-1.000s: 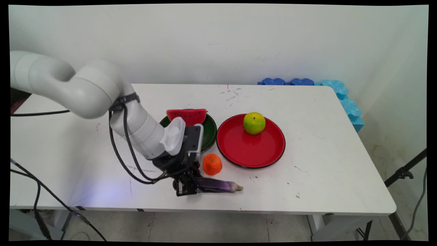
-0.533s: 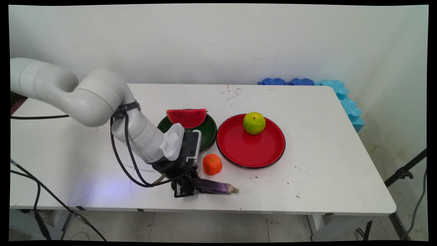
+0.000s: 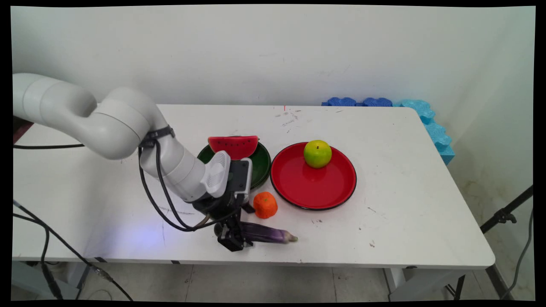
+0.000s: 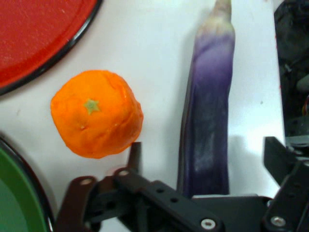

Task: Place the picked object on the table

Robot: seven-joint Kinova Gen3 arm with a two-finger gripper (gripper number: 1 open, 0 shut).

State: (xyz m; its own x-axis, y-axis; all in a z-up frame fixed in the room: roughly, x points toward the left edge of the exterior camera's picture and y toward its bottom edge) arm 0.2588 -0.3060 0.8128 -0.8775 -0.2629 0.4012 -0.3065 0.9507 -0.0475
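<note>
A long purple eggplant (image 3: 266, 234) lies on the white table (image 3: 392, 204) near its front edge, its pale tip pointing right. My gripper (image 3: 235, 239) is down at the eggplant's left end. In the hand view the eggplant (image 4: 207, 121) runs up between my open gripper (image 4: 205, 153), with a gap showing on each side of it. An orange (image 3: 265, 204) sits just behind the eggplant; in the hand view the orange (image 4: 96, 114) is close beside the left finger (image 4: 135, 153).
A green plate (image 3: 261, 164) with a watermelon slice (image 3: 233, 146) stands behind the hand. To its right is a red plate (image 3: 313, 187) carrying a green apple (image 3: 317, 153). Blue foam blocks (image 3: 426, 117) line the table's far right corner. Black cables hang from the arm.
The eggplant has shifted a little to the left along the front edge, and the hand has lowered and tilted slightly over its left end.
</note>
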